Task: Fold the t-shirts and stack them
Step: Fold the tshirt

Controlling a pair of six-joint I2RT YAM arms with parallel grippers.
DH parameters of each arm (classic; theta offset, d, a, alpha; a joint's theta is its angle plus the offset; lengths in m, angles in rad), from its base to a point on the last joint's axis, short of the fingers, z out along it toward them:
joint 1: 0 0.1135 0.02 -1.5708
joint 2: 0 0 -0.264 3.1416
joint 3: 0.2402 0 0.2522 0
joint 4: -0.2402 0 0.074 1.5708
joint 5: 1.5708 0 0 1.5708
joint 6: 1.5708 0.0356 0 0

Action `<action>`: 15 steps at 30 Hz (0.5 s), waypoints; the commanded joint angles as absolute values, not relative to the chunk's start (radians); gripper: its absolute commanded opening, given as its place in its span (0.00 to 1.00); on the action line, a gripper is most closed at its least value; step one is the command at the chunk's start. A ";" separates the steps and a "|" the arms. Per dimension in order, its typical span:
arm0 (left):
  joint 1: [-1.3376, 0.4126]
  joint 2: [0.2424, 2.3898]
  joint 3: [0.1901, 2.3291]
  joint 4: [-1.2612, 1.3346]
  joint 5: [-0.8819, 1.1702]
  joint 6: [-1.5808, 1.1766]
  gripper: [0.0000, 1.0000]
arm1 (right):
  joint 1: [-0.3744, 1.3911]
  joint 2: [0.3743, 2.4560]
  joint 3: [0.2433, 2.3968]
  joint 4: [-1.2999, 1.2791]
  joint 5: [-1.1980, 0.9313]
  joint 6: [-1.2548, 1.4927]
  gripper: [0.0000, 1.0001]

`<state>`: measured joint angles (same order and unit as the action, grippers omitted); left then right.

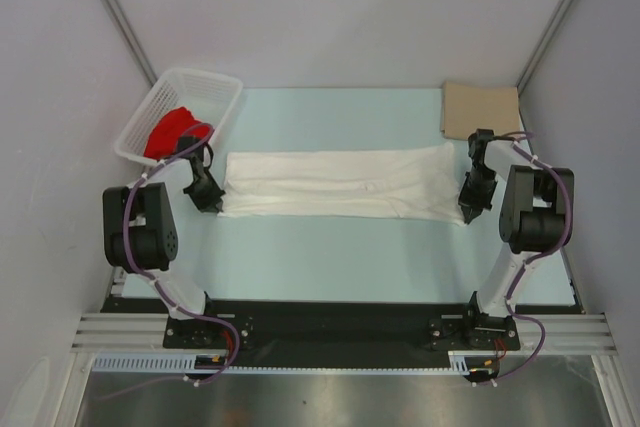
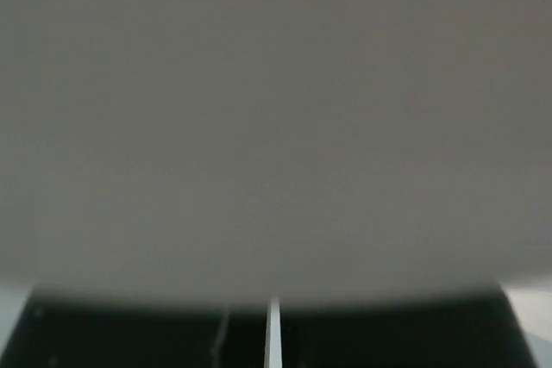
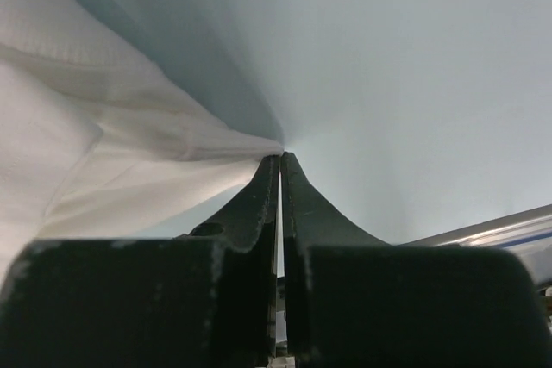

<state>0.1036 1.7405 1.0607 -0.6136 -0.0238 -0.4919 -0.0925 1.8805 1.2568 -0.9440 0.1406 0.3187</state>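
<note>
A white t-shirt [image 1: 340, 185] lies as a long, flat strip across the middle of the table. My left gripper [image 1: 214, 205] sits at its near left corner. In the left wrist view a pale blur of white t-shirt [image 2: 276, 127] fills the frame above the left gripper [image 2: 273, 303], whose jaws are shut. At the strip's near right corner, my right gripper [image 1: 468, 215] is shut. Seen from the right wrist, the right gripper [image 3: 280, 157] pinches the tip of the white t-shirt [image 3: 86, 144]. The tan t-shirt [image 1: 482, 110] lies folded flat at the back right. The red t-shirt [image 1: 170, 132] is crumpled in the basket.
A white lattice basket [image 1: 215, 82] stands tilted at the back left, close to the left arm. The pale blue table [image 1: 340, 247] ends at a black rail in front, where both arm bases are mounted. Grey walls enclose the sides and back.
</note>
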 commanded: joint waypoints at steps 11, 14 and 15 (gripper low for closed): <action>0.123 1.614 1.003 -0.730 -0.042 -0.531 0.60 | -0.084 1.815 1.393 -1.054 0.112 0.370 0.50; 0.112 1.585 1.011 -0.732 0.018 -0.514 0.67 | -0.098 1.784 1.414 -1.065 0.066 0.373 0.53; 0.109 1.583 1.015 -0.730 0.035 -0.511 0.66 | -0.103 1.783 1.431 -1.062 0.052 0.376 0.53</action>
